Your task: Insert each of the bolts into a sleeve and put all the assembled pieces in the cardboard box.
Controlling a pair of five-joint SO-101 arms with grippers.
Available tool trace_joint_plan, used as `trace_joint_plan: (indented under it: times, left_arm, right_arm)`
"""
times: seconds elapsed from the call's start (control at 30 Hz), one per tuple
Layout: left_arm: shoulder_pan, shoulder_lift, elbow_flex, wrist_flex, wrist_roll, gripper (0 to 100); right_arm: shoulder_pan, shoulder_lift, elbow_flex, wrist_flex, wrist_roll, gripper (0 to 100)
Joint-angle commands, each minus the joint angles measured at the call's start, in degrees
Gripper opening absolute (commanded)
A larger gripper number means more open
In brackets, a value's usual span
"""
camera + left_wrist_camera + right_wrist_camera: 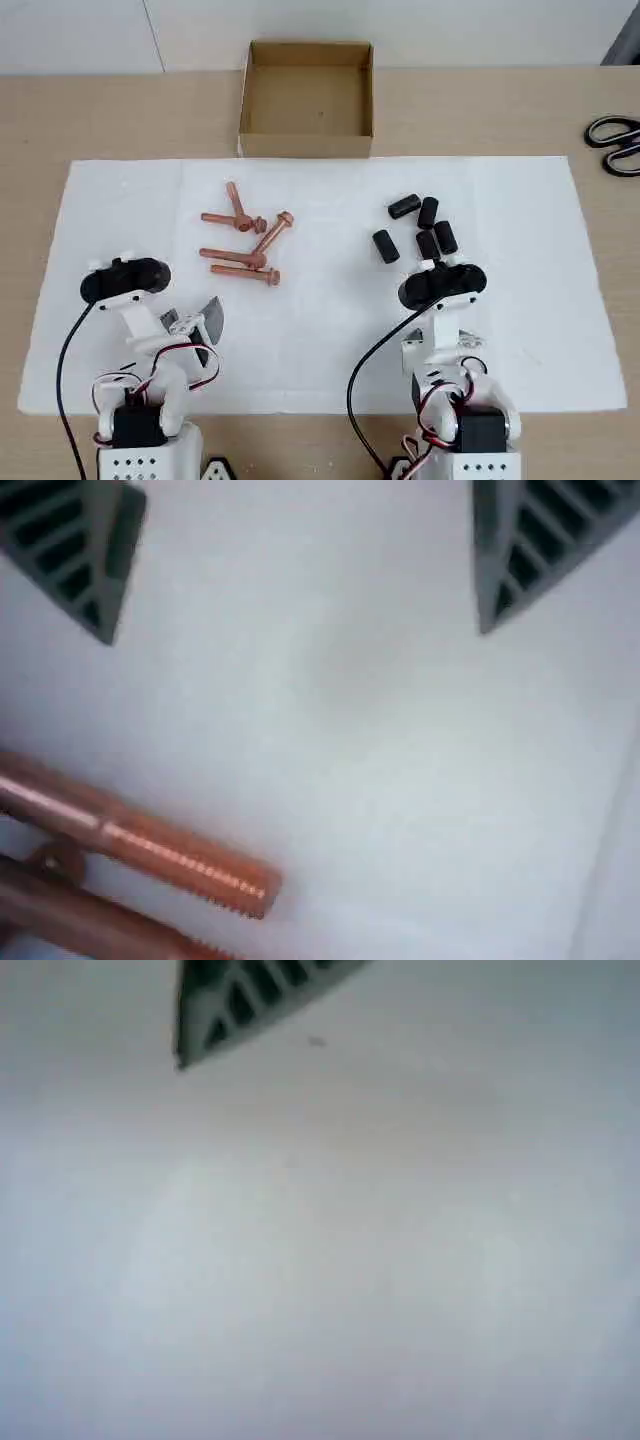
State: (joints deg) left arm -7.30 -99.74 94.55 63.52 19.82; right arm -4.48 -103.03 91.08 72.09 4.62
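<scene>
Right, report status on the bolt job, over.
Left gripper open, empty, near the bolts; right arm by the sleeves. Five bolts, five sleeves loose, none joined. Cardboard box empty. Path clear.

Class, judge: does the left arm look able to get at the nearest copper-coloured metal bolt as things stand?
Probably yes. Its end effector is open over the white sheet, the copper-coloured metal bolt lies loose close by, and nothing stands between them.

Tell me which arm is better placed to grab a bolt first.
Left. Its open end effector hangs over the white sheet right beside the bolts, which lie on its side. The right arm sits by the black sleeves instead.
</scene>
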Motion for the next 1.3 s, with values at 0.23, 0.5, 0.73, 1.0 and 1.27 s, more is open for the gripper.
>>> trace_joint_plan:
  times: [0.23, 0.5, 0.73, 1.0, 1.27]
  left_arm:
    - [-0.26, -0.26, -8.92, 2.64, -1.76, 22]
    - [-6.24, -0.18, -20.97, 3.96, -6.86, 22]
    - [-9.49, -0.09, -29.41, 4.4, -6.86, 22]
    - [-9.67, -0.09, -36.0, 4.04, -6.68, 22]
    - [-9.67, 4.84, -50.24, 4.04, -6.59, 22]
  right_arm:
    - [3.82, -0.4, -7.56, -2.59, 0.53, 14.8]
    - [12.62, 0.22, -24.7, -2.42, 0.53, 14.8]
    - [12.62, 0.31, -35.25, -6.29, 0.44, 14.8]
    - [12.53, 0.57, -46.59, -10.59, 0.44, 14.8]
    - [12.7, 17.71, -66.73, -10.86, 0.44, 14.8]
